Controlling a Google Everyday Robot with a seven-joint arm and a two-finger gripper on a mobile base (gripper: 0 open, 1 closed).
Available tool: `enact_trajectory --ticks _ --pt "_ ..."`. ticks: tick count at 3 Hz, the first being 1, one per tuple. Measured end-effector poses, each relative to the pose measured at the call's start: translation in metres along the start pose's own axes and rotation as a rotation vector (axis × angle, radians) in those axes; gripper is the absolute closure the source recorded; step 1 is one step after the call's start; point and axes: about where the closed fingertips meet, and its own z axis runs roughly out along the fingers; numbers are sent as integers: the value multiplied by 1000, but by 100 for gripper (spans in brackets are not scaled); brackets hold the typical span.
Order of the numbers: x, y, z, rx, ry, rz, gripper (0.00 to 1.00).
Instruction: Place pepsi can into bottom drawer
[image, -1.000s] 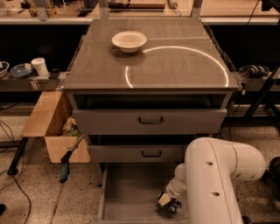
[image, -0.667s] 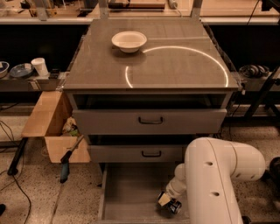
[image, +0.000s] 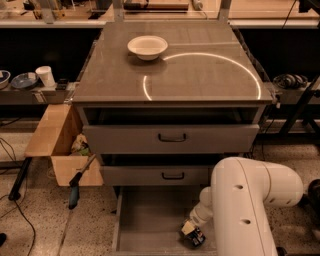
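Note:
The bottom drawer (image: 150, 220) is pulled open below the cabinet, a wide shallow grey tray with a flat floor. My white arm (image: 245, 210) reaches down into its right part. My gripper (image: 192, 233) is low over the drawer floor near the front right. A small dark blue thing at its tip looks like the pepsi can (image: 197, 238), partly covered by the gripper. It is at or just above the drawer floor; I cannot tell whether it rests there.
A white bowl (image: 147, 47) sits on the cabinet top. The two upper drawers (image: 171, 137) with black handles are slightly open. An open cardboard box (image: 60, 145) stands on the floor at the left. Shelves with cups (image: 46, 76) and cables flank the cabinet.

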Motion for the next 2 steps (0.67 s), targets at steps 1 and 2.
enact_trajectory --ticks 1,2 --pt "0 0 0 0 0 0 0" --pt "0 0 0 0 0 0 0"
